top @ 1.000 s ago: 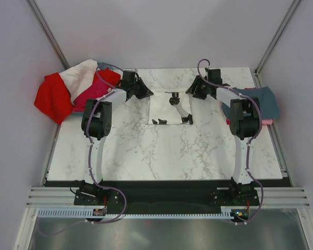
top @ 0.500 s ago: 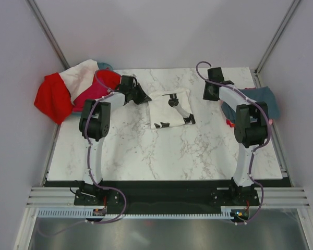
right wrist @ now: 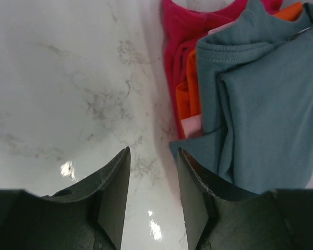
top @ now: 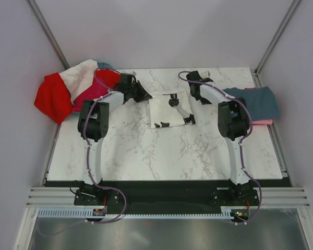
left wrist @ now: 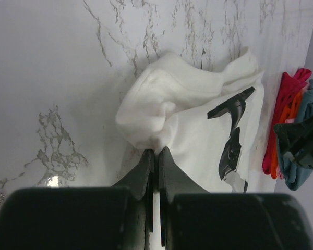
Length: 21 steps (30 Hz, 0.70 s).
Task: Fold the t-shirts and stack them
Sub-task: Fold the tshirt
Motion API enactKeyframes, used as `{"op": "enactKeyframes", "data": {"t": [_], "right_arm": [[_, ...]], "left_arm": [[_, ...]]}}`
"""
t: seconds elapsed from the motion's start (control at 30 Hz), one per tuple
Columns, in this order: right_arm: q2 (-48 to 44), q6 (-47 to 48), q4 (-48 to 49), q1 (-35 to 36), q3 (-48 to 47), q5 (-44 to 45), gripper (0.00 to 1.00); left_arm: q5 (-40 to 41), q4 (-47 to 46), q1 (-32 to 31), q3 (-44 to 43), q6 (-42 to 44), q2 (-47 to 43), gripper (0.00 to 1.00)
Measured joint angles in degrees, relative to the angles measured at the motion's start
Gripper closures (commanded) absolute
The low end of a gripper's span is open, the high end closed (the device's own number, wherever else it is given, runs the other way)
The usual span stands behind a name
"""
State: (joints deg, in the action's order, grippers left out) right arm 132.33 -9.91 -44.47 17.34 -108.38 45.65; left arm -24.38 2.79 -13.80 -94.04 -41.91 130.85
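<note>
The white t-shirt [top: 169, 109] with the black print is lying partly folded at the far middle of the marble table [top: 146, 151]. Its left edge is bunching up where the left gripper [left wrist: 156, 152] is pinching it, and those fingers are pressing together on a fold of white cloth. Over the last second the shirt is going from a squared-up patch to a slightly skewed one, because the right gripper [right wrist: 154, 151] is no longer working at its far right corner. It was at that corner 1 second ago, was swinging out toward the right edge half a second ago, and is now coming back in beside the shirt. Its fingers are standing apart with nothing between them, hovering over bare marble.

Just to its right the folded stack is sitting at the table's right edge, with a slate grey-blue shirt [right wrist: 261, 104] on top and a magenta shirt [right wrist: 182, 31] showing beneath. At the far left corner the unfolded heap is waiting — a red shirt [top: 52, 96] among others.

For the task this probably means the fold is being interrupted — 1 gripper is holding, and the other is needing a fresh grip on the loose right side before this shirt can be finished and moved to the stack
</note>
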Motion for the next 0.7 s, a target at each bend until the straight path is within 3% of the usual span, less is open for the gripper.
{"op": "enactKeyframes", "data": {"t": [0.27, 0.7], "right_arm": [[7.1, 2.5, -4.5, -0.9, -4.3, 7.3, 0.50], [12.6, 5.6, -4.7, -2.3, -7.4, 17.0, 0.55]], "left_arm": [[-1.7, -0.2, 0.7, 0.3, 0.1, -1.2, 0.98], [-3.0, -1.3, 1.1, 0.3, 0.1, -1.2, 0.98]]}}
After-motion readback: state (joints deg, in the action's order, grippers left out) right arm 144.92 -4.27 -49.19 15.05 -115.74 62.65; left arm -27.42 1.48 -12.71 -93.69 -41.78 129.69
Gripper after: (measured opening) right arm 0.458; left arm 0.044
